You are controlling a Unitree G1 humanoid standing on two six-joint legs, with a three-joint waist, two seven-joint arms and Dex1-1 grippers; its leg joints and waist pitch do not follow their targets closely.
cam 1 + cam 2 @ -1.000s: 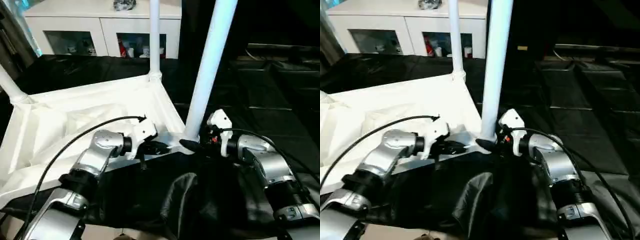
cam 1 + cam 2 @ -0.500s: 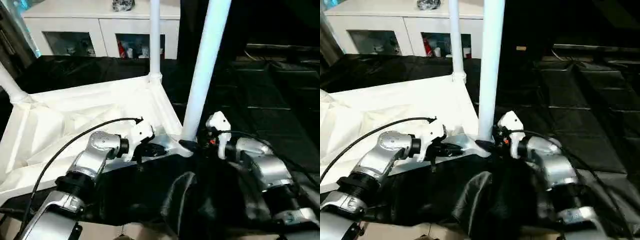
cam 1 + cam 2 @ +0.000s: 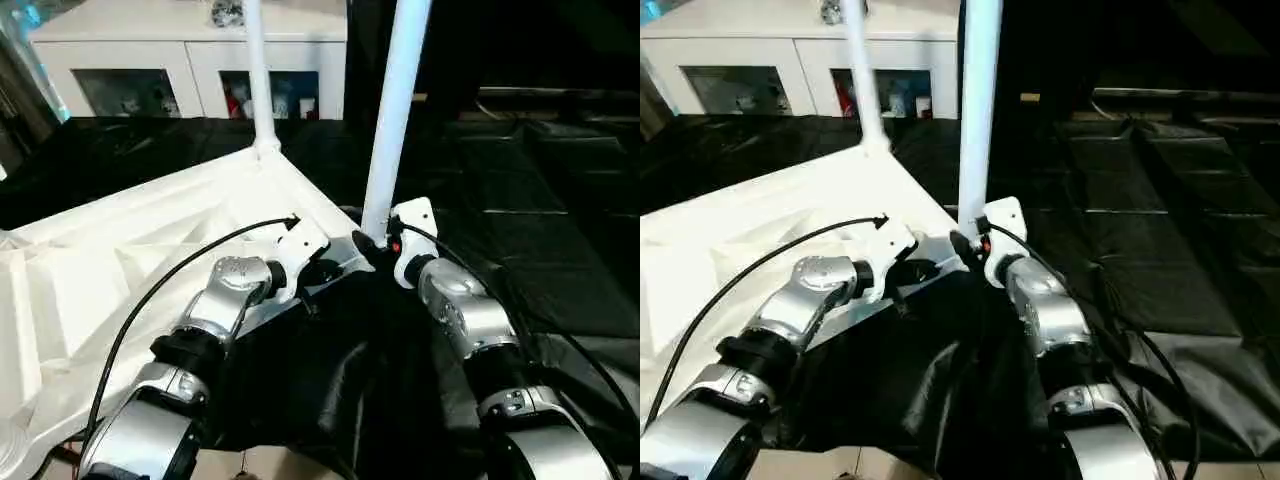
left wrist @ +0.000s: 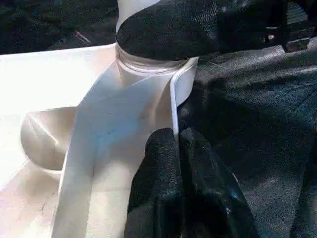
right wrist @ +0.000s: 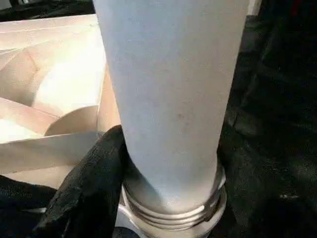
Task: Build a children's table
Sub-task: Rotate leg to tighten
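Children's table (image 3: 150, 250) lies upside down on the cloth-covered bench (image 3: 560, 260), toward the robot's left. One leg (image 3: 395, 110) stands upright in the near corner socket (image 5: 173, 208); a second leg (image 3: 255, 70) stands in the far corner behind it. Left gripper (image 4: 179, 148) sits at the tabletop's near edge, left of the near leg, jaws pinched on the rim. Right gripper (image 3: 372, 246) is at that leg's base, jaws around it. Cabinet (image 3: 190, 60) stands behind the bench, far left.

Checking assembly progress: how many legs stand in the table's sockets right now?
2. The near leg rises from the corner socket by the right gripper; the far leg stands at the back corner near the white cabinet. Other corners lie out of frame, so more may exist.
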